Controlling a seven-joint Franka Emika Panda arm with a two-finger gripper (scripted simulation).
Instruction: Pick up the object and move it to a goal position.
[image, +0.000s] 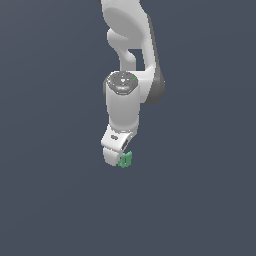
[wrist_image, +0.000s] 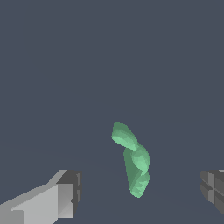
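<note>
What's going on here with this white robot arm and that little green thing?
A white Panda arm is reaching down toward a small bright-green blocky piece lying on a plain dark grey surface. Its claw is open: in the wrist view the two fingers stand wide apart with the green piece between them, touching neither. So the piece has not been grasped yet, and it looks like the arm is lining up to close on it.

Just flat dark grey-blue surface (image: 50, 200), nothing else w/ it.
</note>
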